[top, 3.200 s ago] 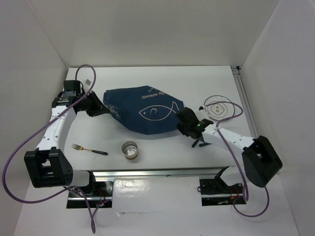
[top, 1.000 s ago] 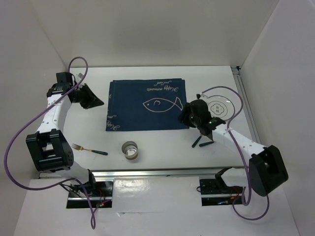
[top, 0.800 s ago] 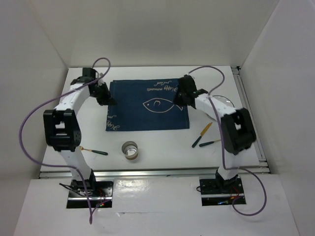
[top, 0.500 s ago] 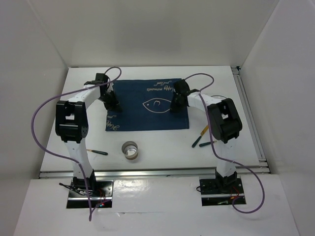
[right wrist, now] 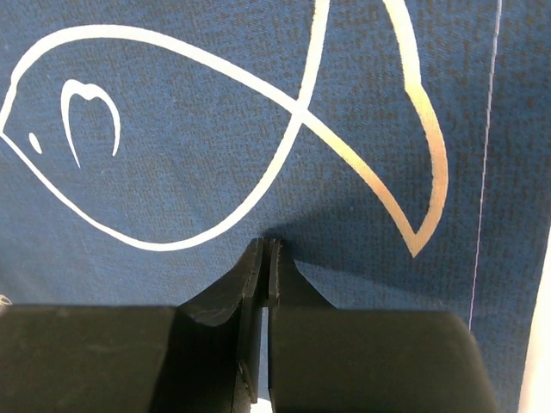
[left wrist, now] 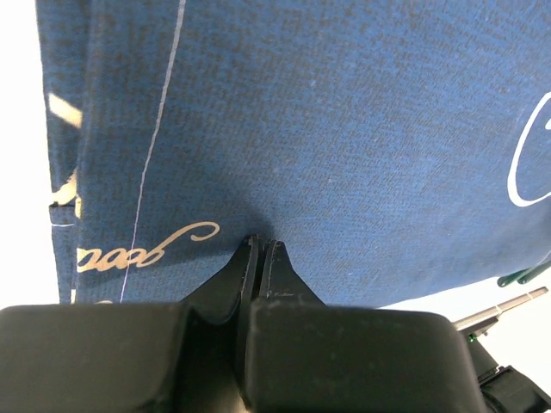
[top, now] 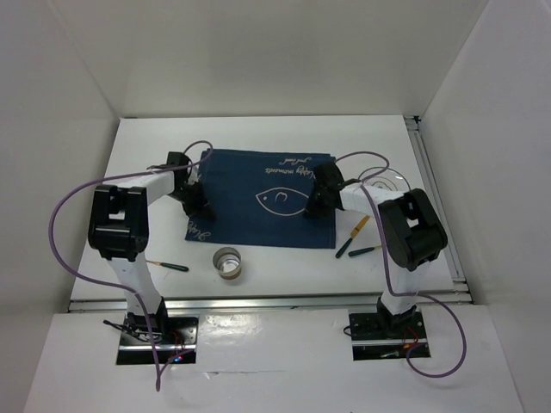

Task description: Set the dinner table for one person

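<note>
A dark blue cloth mat with a white fish outline lies flat on the white dinner table. My left gripper is shut, its tips pressed down on the mat's left part; in the left wrist view the gripper shows no cloth between the jaws. My right gripper is shut too. Its tips rest on the mat just below the fish's tail.
A green-handled fork lies near the front left. A small round cup stands below the mat. Two green-handled utensils lie right of the mat, and a clear glass plate sits behind them.
Both grippers closed and came down onto the mat. The mat has slid toward the near edge with them and turned slightly.
</note>
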